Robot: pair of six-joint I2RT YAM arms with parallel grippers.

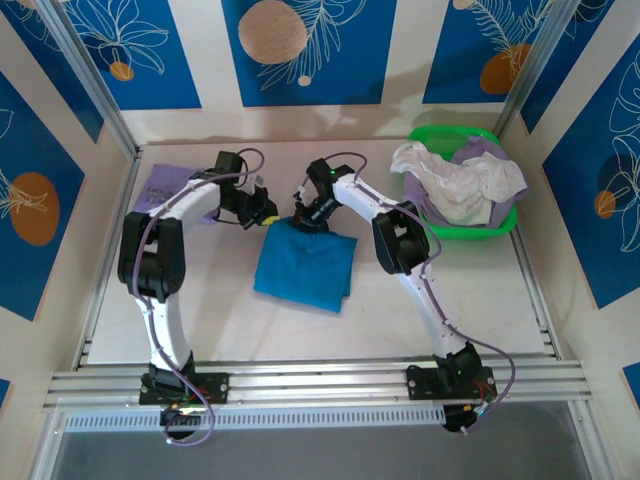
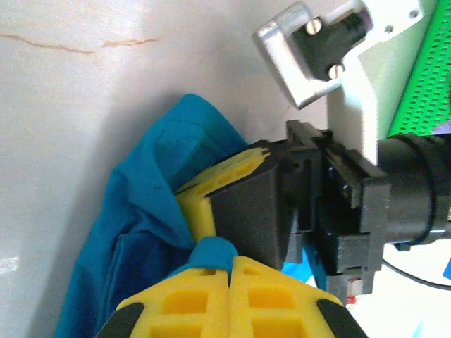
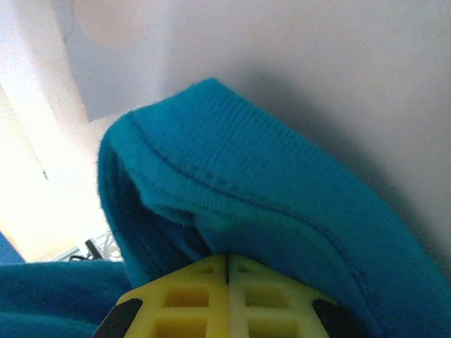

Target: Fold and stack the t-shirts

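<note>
The left gripper's yellow fingers are pressed together, with a small nub of teal cloth caught between their tips; that cloth belongs to the teal-blue t-shirt, whose bunched edge rises from the white table to meet them. In the left wrist view the other arm's yellow and black finger sits just beyond, touching the same gathered edge. The right gripper's fingers are likewise closed flat against each other; a thick fold of the teal shirt, with its stitched hem showing, curls out from their tips, so they pinch the cloth too.

From above, both grippers meet close together at the far edge of the teal-blue t-shirt, the left one at its far left corner and the right one just beside it; the rest of the shirt lies folded into a rough square on the table between the two arms, its near edge toward their bases.

A lavender t-shirt lies flat at the far left of the table, partly behind the left arm, well apart from the teal one; at the far right stands a green plastic basket, holding a loose heap of t-shirts in white, cream and lilac that spills over its rim.
</note>
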